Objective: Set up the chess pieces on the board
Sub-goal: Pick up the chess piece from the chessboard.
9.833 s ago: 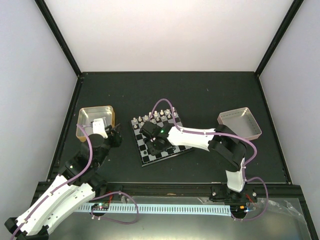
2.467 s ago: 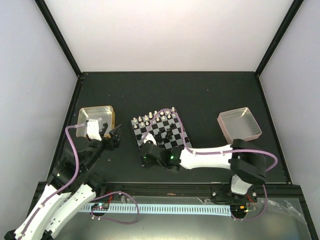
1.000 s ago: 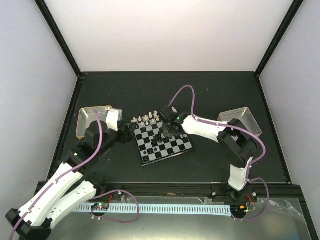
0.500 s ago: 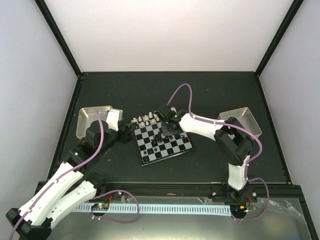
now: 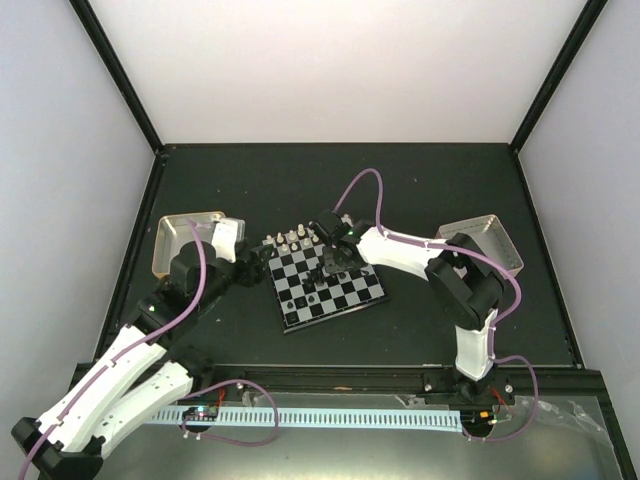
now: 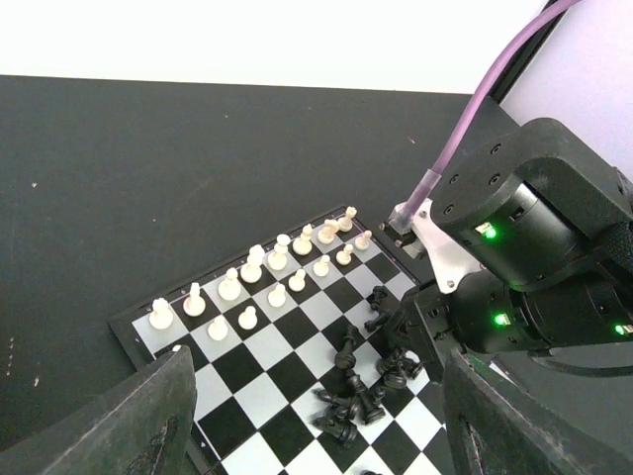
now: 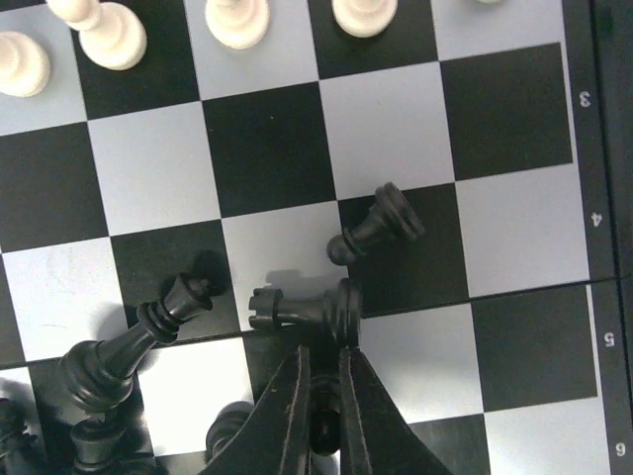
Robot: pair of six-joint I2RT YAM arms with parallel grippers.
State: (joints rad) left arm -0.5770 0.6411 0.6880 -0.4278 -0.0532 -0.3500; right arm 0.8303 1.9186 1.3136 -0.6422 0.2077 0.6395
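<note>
The board (image 5: pixel 352 293) lies at the table's middle, slightly turned. White pieces (image 5: pixel 298 238) stand in two rows along its far edge, also in the left wrist view (image 6: pixel 267 272). Several black pieces (image 6: pixel 364 388) lie toppled in a heap mid-board. My right gripper (image 5: pixel 333 262) is low over that heap; its fingers (image 7: pixel 297 396) are nearly closed on a small black piece (image 7: pixel 323 421), tips against the base of a lying black rook (image 7: pixel 307 309). A black pawn (image 7: pixel 381 226) lies beside it. My left gripper (image 5: pixel 258 265) is open and empty at the board's left edge (image 6: pixel 316 358).
A shallow metal tray (image 5: pixel 170 232) sits left of the board, partly behind my left arm. Another metal tray (image 5: pixel 503 255) sits at the right, behind my right arm's elbow. White walls bound the table at the back and sides.
Since 2.5 s ago my right gripper went from the board's near left corner to the heap of black pieces, and my left gripper came up to the board's left edge. Hardly any motion in the last second.
</note>
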